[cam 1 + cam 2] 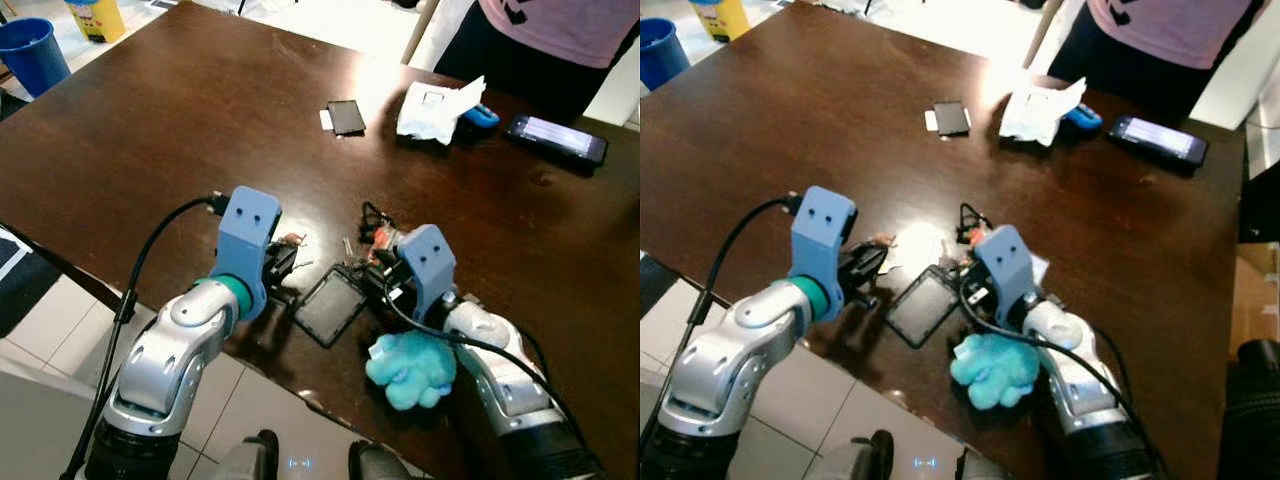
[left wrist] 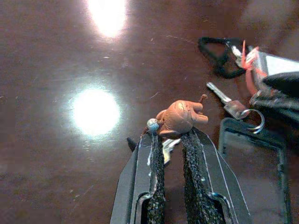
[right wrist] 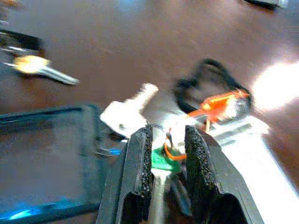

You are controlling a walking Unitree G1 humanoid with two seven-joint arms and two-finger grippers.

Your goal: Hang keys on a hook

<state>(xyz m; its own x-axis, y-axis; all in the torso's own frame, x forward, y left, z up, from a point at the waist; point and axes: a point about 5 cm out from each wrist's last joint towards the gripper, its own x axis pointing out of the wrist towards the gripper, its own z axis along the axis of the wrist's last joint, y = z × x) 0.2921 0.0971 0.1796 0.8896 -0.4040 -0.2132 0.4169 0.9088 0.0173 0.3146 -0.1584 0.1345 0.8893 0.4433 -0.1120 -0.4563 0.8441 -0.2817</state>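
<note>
Gathering the keys off the table before any hanging.
My left gripper is pinching a brown charm; my right gripper is nipping the keys by their green tag. I am moving the right one quickly, low over the table, keeping clear of the card holder.

Your two head views look steeply down from above the near edge of the brown table, facing its far side. Each wrist view sits low and close over the tabletop. All four share the dark card holder beside both arms.
</note>
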